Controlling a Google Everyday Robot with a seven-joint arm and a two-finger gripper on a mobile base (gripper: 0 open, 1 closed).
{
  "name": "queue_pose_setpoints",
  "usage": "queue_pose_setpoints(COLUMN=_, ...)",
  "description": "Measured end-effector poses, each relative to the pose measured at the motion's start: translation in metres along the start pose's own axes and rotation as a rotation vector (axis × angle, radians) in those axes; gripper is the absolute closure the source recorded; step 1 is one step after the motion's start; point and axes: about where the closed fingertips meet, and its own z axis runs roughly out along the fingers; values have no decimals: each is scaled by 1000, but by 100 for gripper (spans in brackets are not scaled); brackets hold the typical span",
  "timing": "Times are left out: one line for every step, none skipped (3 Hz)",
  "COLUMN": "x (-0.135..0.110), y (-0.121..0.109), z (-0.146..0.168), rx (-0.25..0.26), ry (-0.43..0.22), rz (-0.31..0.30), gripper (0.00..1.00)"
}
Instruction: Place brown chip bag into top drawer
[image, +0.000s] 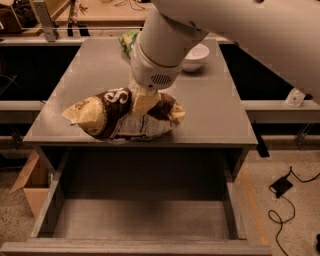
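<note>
The brown chip bag (112, 117), dark brown with pale-yellow ends and white lettering, is at the front edge of the grey table (215, 110), just above the open drawer. My gripper (143, 102) comes down from the big white arm and is shut on the bag's middle. The bag looks held slightly off the tabletop, with a shadow under it. The top drawer (140, 220) is pulled fully out below the table front, and its flat grey bottom is bare.
A white bowl (196, 56) and a green chip bag (128, 40) sit at the back of the table, partly behind the arm. A cardboard box (31, 186) stands on the floor at left. Cables (280, 192) lie on the floor at right.
</note>
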Motion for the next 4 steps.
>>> queue_pose_setpoints(x=3, y=15, z=-3, rx=-53, ry=19, rz=0, gripper=100)
queue_pose_setpoints(x=1, y=16, z=-9, rx=-49, ry=31, rz=-11, gripper=100)
queue_pose_setpoints(x=-1, y=46, z=-28, rx=-64, ry=132, rz=-14, gripper=100)
queue_pose_setpoints(x=-7, y=83, z=-54, rx=-54, ry=248, rz=28, gripper=100)
